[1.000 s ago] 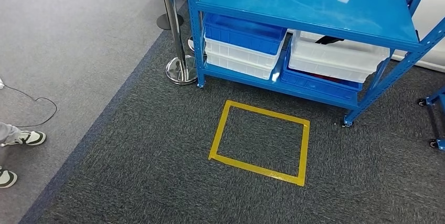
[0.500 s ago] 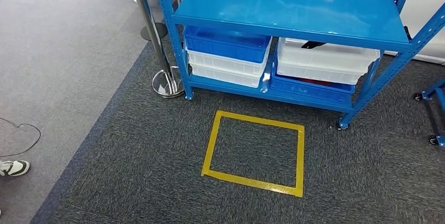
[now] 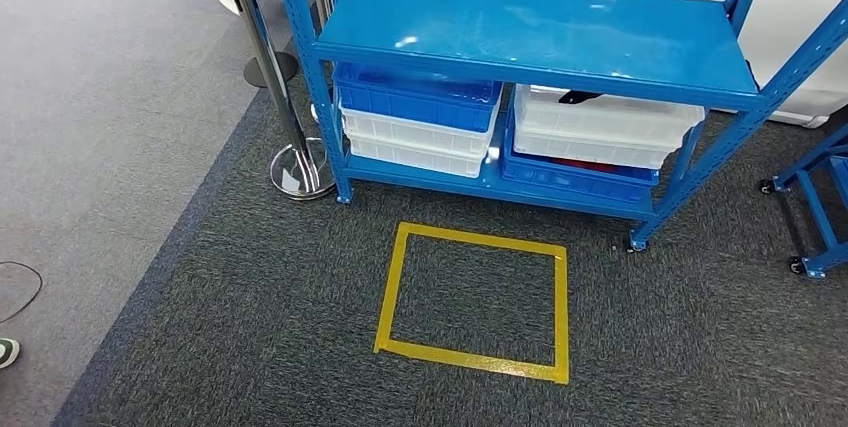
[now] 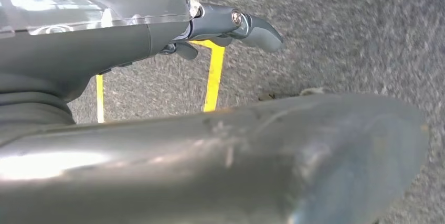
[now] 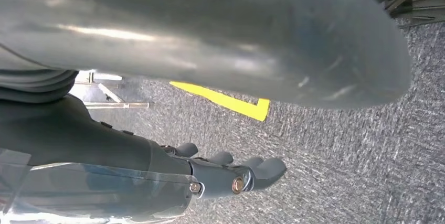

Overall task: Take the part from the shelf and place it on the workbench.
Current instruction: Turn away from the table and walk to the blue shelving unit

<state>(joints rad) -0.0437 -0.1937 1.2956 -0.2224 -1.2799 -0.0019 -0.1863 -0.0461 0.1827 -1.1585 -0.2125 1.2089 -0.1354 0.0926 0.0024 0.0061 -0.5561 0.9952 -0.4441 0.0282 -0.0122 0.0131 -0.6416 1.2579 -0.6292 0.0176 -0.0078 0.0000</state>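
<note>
Facing the blue shelf (image 3: 540,32); we look down on its upper deck, bare and glossy. Lower deck carries two stacks of bins. On our left side, a blue bin (image 3: 415,97) sits on top of two white bins (image 3: 415,142). On the right, a white bin (image 3: 600,127) rests on another blue bin (image 3: 575,175).

A dark part (image 3: 578,98) shows at the back rim of the right-hand white bin, just under the upper deck. We see a slim black sliver, its long axis roughly level and running side to side, the nearer end tipped slightly down to the left. Too little shows to tell its shape or which end leads.

On the dark carpet in front of the shelf, a yellow tape square (image 3: 475,302). A chrome stanchion (image 3: 275,87) stands just beside the shelf's left post.

Left hand (image 4: 231,27) hangs over the carpet near the tape, fingers loosely extended, grasping nothing. Right hand (image 5: 231,174) likewise hangs released, fingers apart, nothing in it.
</note>
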